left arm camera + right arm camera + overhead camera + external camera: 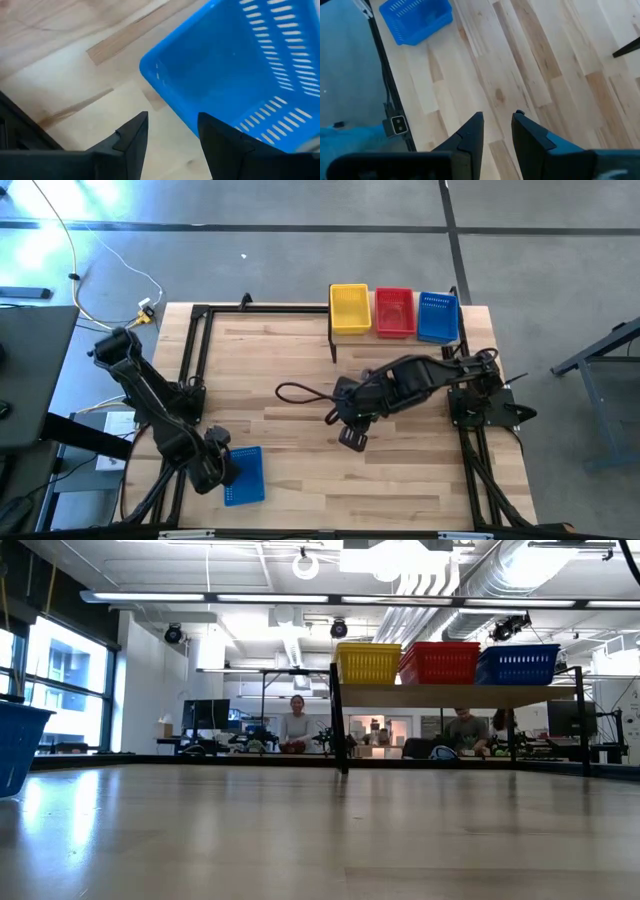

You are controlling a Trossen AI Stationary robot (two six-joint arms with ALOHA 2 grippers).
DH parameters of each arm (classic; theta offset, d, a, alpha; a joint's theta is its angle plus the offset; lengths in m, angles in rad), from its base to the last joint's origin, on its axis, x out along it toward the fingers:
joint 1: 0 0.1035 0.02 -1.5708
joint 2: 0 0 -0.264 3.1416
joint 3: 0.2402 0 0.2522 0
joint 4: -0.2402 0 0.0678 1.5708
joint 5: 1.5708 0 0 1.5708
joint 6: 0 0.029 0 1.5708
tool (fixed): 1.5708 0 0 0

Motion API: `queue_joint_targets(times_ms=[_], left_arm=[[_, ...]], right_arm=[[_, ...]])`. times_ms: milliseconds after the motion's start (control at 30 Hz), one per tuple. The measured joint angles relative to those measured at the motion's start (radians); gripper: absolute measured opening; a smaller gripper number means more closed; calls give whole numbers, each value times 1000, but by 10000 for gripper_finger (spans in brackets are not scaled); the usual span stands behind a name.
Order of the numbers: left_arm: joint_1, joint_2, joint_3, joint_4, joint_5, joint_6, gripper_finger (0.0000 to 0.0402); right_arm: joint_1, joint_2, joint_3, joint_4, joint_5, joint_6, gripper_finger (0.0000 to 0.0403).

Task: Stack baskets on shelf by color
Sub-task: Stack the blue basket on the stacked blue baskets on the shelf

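Note:
The shelf stands at the table's far edge and carries yellow, red and blue baskets side by side; the low view shows them too, yellow, red and blue. Another blue basket sits near the table's near-left corner, also seen in the left wrist view and the right wrist view. My left gripper is open just left of that basket, at one of its corners. My right gripper hovers open over bare wood mid-table. My left gripper stands open at a corner of the loose blue basket, with one finger in front of the basket's wall. I cannot tell whether it touches the basket.
A black cable loop sticks out from the right arm above the table. Black frame rails run along the table's left and right sides. Bare wood lies between the loose basket and the shelf. People sit in the room behind.

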Motion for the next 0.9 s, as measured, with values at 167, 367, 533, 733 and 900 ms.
queue_joint_targets(times_ms=[167, 367, 533, 733, 900], left_arm=[[0, 44, 0, 4, 0, -37, 161], [0, 90, 0, 40, -8, -54, 160], [4, 119, 0, 63, -8, -56, 142], [10, 143, 0, 105, -35, -51, 86], [34, 145, 0, 105, -69, -51, 30]], right_arm=[[2, 0, 0, 23, -2, 0, 87], [1, 0, 0, 28, -7, 0, 87], [3, 0, 0, 32, -37, 0, 87], [12, 0, 0, 44, -45, -3, 87], [13, 0, 0, 45, -49, -44, 87]])
